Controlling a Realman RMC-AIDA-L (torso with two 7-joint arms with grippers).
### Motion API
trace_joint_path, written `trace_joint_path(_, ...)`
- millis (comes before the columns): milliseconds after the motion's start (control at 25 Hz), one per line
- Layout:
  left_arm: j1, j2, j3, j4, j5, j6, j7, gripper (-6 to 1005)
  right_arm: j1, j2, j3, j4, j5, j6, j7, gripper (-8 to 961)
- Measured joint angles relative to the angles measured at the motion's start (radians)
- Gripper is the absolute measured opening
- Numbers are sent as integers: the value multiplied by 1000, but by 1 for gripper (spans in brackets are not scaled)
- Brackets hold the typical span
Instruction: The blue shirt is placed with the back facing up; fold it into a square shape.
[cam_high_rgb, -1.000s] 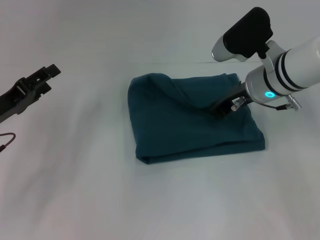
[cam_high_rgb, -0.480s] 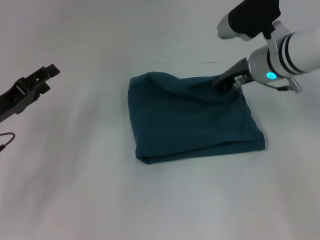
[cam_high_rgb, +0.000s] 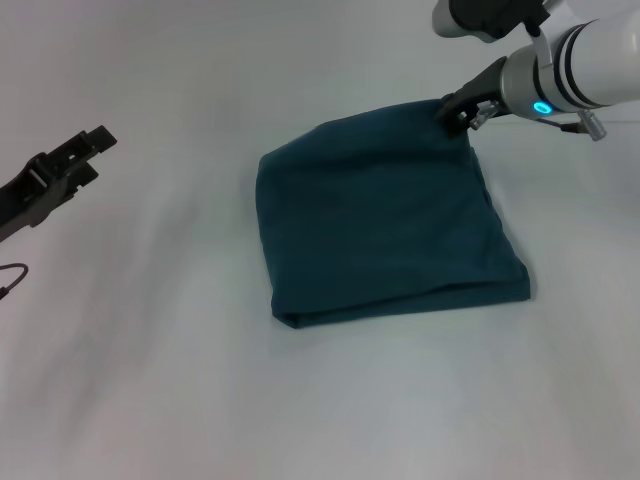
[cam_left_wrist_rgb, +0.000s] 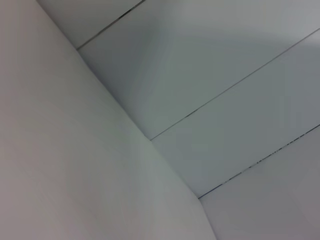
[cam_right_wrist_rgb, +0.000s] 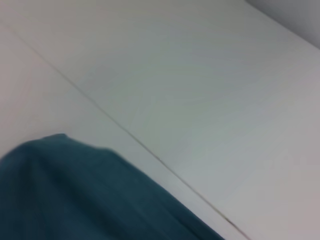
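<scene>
Head view: blue shirt (cam_high_rgb: 385, 220) lies mid-worktop (cam_high_rgb: 180, 400), folded into a rough rectangle. Right end effector (cam_high_rgb: 458, 110) pinches its far-right corner, taut; the cloth runs from there toward the near-left. Left end effector (cam_high_rgb: 60, 170) idles well apart by the left edge, opening unclear. Right wrist: only shirt fabric (cam_right_wrist_rgb: 75, 195) against worktop. Left wrist: no shirt.

One blue shirt (cam_high_rgb: 385, 215), two tools: left tool (cam_high_rgb: 75, 158), right tool (cam_high_rgb: 455, 110)

No text, label or number can be read anywhere (the shirt is plain).
</scene>
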Motion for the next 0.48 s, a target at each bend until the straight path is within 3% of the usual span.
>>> trace_joint_path(480, -5, 2, 0, 0, -8, -11, 7, 797, 5, 2, -11, 15, -58, 46, 40, 10)
